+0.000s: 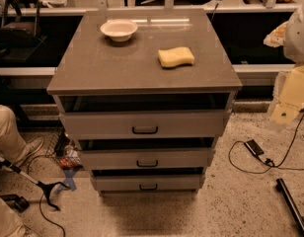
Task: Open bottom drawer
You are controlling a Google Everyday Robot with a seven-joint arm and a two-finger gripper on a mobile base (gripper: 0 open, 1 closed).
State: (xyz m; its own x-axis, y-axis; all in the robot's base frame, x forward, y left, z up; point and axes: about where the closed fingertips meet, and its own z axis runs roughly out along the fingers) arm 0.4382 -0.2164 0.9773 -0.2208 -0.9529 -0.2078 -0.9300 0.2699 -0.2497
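Observation:
The bottom drawer (148, 182) is the lowest and narrowest of three grey drawer fronts in the cabinet (142, 78). It has a small black bar handle (148, 186) and looks shut, with a dark gap above it. The middle drawer (144, 159) and top drawer (144, 125) sit above it, each wider than the one below. My gripper (287, 107) hangs at the far right edge of the camera view, pale and yellowish under the white arm (296, 33). It is well to the right of the cabinet and higher than the bottom drawer, touching nothing.
A white bowl (119, 29) and a yellow sponge (175, 57) lie on the cabinet top. A person's leg (6, 132) and a grabber tool (38, 181) are at the left. Cables with a small black device (254, 148) and a black bar (292, 204) lie on the floor at the right.

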